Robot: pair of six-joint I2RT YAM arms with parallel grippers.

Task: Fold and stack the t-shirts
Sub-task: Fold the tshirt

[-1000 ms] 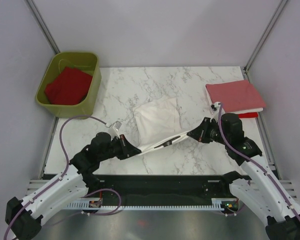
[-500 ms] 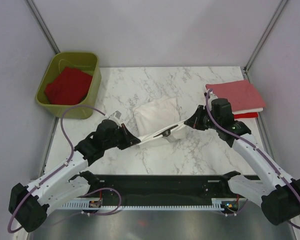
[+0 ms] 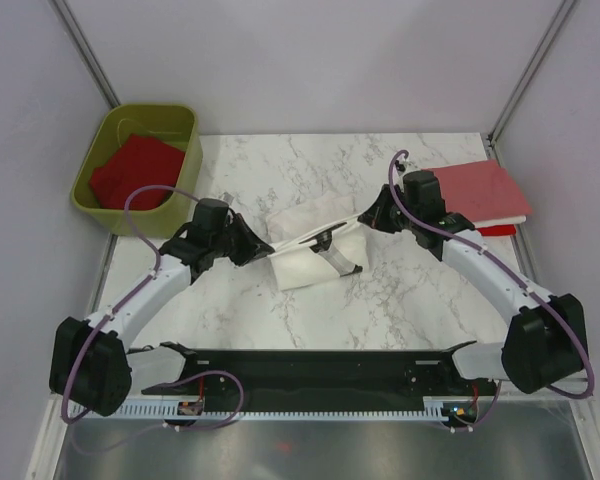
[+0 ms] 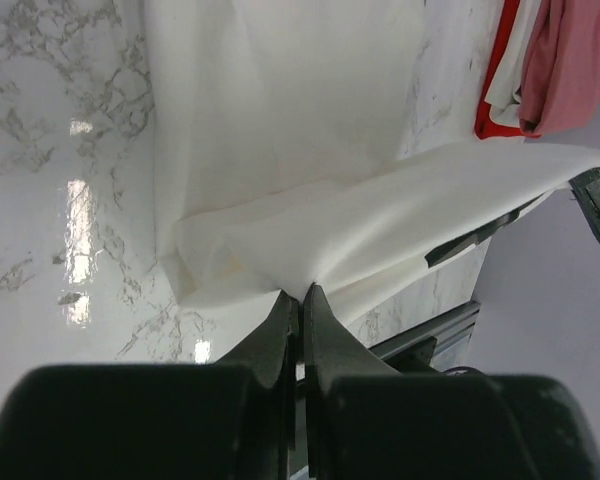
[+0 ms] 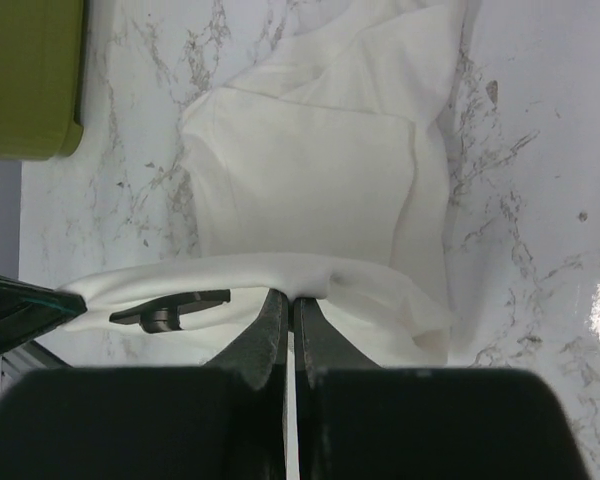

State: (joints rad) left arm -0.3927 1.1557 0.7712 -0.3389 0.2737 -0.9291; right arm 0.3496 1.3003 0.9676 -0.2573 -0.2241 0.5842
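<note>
Tautly between left gripper [image 3: 267, 245], right gripper [image 3: 364, 214], white t-shirt [image 3: 305, 267]

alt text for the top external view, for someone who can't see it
Both grippers are shut on a white t-shirt, its edge stretched between the left gripper and right gripper over a marble table. A red t-shirt lies in an olive tub at back left; a folded pink t-shirt lies at back right.

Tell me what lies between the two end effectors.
A lifted edge of the white t-shirt spans from the left end effector to the right end effector, clearest in the top view.
</note>
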